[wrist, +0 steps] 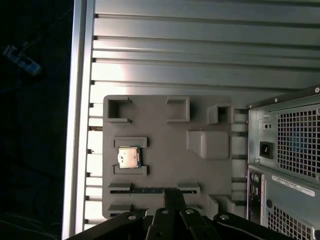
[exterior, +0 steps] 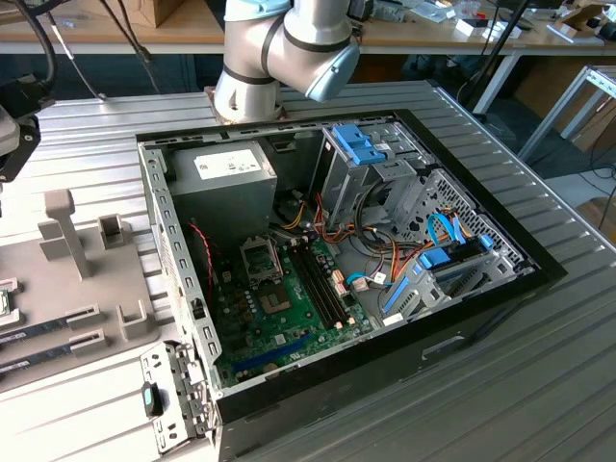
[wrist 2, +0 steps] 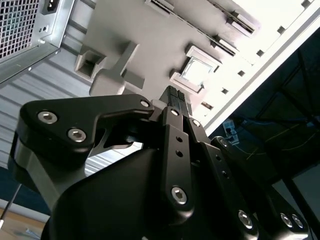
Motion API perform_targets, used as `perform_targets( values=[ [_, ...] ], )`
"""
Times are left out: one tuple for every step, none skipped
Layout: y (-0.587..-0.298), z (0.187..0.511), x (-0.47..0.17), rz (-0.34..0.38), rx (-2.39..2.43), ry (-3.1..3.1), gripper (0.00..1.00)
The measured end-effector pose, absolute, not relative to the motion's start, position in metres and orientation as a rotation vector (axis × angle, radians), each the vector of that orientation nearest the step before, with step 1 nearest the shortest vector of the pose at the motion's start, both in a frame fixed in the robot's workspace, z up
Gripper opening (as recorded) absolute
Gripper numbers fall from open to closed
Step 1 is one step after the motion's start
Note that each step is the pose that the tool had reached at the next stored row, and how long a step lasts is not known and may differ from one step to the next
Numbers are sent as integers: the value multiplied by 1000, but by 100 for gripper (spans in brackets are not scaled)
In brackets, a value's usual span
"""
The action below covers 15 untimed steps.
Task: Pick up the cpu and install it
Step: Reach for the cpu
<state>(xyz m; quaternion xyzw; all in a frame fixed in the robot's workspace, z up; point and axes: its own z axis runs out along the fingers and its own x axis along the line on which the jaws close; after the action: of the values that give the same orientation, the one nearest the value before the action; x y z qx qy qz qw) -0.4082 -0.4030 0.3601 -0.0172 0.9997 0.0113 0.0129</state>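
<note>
— What do you find in the second wrist view?
— My pincer [wrist 2: 174,91], fingers pressed together, in the middle of the frame. Just past its tip the cpu [wrist 2: 198,70] lies in a pocket of the grey tray [wrist 2: 135,25].
— Touching?
— No, apart.

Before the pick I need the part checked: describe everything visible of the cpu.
The cpu is a small flat square chip with a silvery, light-catching metal top and a thin green rim. It lies flat, top up, seated between two raised brackets of the grey holder tray, which rests on the ribbed metal table beside the computer case. Only the tray touches it; the gripper is apart from the chip.
</note>
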Motion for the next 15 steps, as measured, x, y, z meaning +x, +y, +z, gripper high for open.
perform_targets(
  values=[
    [-403, 360, -412, 35, -55, 3115, 11],
    [-403, 359, -415, 35, -56, 3115, 11],
    [-404, 359, -417, 35, -56, 3115, 11],
    [-404, 359, -419, 35, -56, 3115, 11],
    [-404, 359, -420, 35, -56, 3115, 11],
    [-404, 359, -421, 35, -56, 3115, 11],
    [-404, 359, -422, 35, -55, 3115, 11],
    [-404, 358, -422, 35, -54, 3115, 11],
    [-404, 358, -422, 35, -49, 3115, 11],
    [-404, 358, -423, 35, -46, 3115, 11],
    [-404, 357, -425, 35, -46, 3115, 11],
    [-404, 357, -426, 35, -46, 3115, 11],
    [-405, 357, -428, 35, -46, 3115, 11],
    [-405, 356, -428, 35, -46, 3115, 11],
    [-405, 355, -428, 35, -46, 3115, 11]
  ],
)
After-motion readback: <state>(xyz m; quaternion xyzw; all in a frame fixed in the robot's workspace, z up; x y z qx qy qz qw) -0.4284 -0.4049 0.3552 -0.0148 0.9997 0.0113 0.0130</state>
